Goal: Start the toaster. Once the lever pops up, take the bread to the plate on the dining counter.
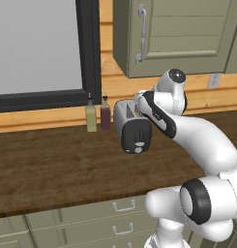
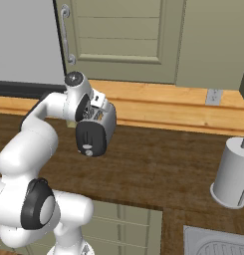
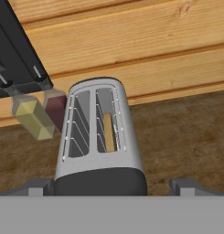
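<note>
The gripper stands wide open and holds nothing; in the hand view its two dark fingertips rise far apart at the bottom, one on each side of the toaster's black end panel, with clear space only between the right tip and the toaster. The toaster sits on the dark wood table close to the wooden back wall, its black end toward the robot. The hand view looks down into its two top slots, and a tan slice of bread stands in the right one, while the left slot shows bare wires. Just beside the toaster stand two bottles, a yellowish one and a dark red one, under the black window frame. In the left base view the arm's wrist hides part of the top of the toaster, but the left slot can be seen, and the round knob on the end panel shows. The right base view adds a paper towel roll, well apart to the right, and the corner of a sink.
</note>
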{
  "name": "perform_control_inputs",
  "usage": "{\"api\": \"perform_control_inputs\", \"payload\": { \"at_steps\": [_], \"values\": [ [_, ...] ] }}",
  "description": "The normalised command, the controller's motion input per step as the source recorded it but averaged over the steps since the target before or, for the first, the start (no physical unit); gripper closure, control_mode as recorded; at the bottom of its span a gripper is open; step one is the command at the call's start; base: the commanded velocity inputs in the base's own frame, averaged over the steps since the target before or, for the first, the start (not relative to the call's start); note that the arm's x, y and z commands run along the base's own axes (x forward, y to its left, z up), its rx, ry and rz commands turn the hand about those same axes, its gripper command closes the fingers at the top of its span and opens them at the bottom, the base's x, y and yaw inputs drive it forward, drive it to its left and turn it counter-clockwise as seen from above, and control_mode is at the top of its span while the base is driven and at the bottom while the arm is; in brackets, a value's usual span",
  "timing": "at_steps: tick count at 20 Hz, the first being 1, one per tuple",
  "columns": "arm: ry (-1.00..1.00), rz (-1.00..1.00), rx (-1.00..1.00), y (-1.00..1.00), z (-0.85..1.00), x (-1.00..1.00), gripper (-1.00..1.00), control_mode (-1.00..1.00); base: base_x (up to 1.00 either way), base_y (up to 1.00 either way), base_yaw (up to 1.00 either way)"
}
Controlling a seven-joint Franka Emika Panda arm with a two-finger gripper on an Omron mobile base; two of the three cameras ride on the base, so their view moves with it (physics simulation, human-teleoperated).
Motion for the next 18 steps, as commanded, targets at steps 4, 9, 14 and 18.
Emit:
{"api": "perform_control_inputs", "payload": {
  "at_steps": [4, 9, 14, 18],
  "values": [
    [0.00, 0.00, 0.00, 0.00, 0.00, 0.00, -1.00, -1.00, 0.00, 0.00, 0.00],
    [0.00, 0.00, 0.00, 0.00, 0.00, 0.00, -1.00, -1.00, 0.00, 0.00, 0.00],
    [0.00, 0.00, 0.00, 0.00, 0.00, 0.00, -1.00, -1.00, 0.00, 0.00, 0.00],
    [0.00, 0.00, 0.00, 0.00, 0.00, 0.00, -1.00, -1.00, 0.00, 0.00, 0.00]
  ]
}}
